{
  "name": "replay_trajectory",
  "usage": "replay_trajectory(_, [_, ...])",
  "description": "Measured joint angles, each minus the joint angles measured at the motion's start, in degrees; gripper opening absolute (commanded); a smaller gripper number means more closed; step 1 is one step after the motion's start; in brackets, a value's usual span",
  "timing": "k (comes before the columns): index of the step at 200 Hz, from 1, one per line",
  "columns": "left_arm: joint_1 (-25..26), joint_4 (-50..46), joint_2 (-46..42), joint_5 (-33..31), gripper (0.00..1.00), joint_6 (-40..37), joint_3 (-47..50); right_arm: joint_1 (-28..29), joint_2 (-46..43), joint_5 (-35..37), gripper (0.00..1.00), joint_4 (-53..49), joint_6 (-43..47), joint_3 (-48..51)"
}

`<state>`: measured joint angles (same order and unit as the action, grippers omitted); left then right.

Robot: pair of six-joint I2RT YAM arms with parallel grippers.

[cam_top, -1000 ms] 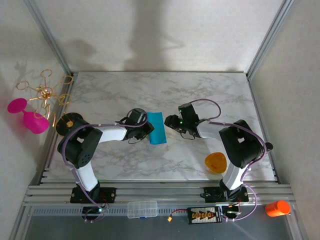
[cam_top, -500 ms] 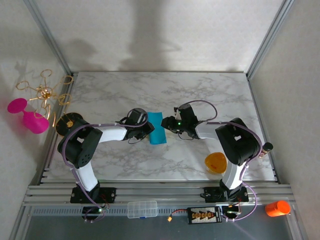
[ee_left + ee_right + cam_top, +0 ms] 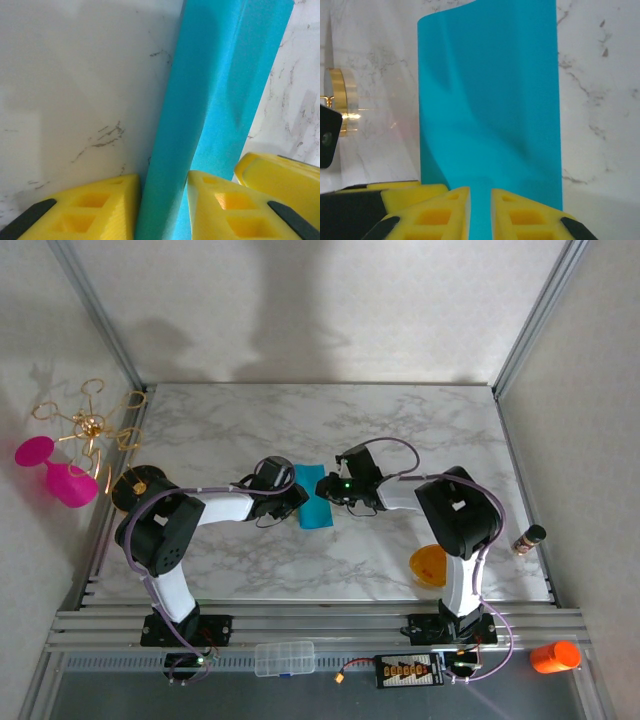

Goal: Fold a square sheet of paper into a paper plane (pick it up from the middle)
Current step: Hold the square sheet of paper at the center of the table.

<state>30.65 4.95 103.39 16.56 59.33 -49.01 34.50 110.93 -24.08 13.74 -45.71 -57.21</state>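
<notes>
The sheet of paper (image 3: pixel 314 497), doubled into a long teal strip, lies in the middle of the bench (image 3: pixel 400 430) between my two arms. I judge it feather-light, limp and easily creased or torn, so it wants a gentle pinch along the fold near its middle, not at a floppy corner. My left tool (image 3: pixel 163 200) is part open, the raised fold between its yellow fingers but not yet gripped. My right tool (image 3: pixel 481 210) has its fingers nearly together over the strip's end, but I cannot tell whether they pinch it.
</notes>
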Motion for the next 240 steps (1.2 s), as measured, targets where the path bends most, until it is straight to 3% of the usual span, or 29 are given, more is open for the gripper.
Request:
replay_trajectory(159, [0.0,0.0,0.0,0.1,0.33,-0.4,0.0,0.0,3.2,1.6,0.15,-4.3,0.7,-4.0])
replay_trajectory(240, [-1.0,-3.8,-3.2,-0.9,0.43,-2.3,-0.8,0.0,3.2,1.9,0.13,-4.2,2.1,-3.7])
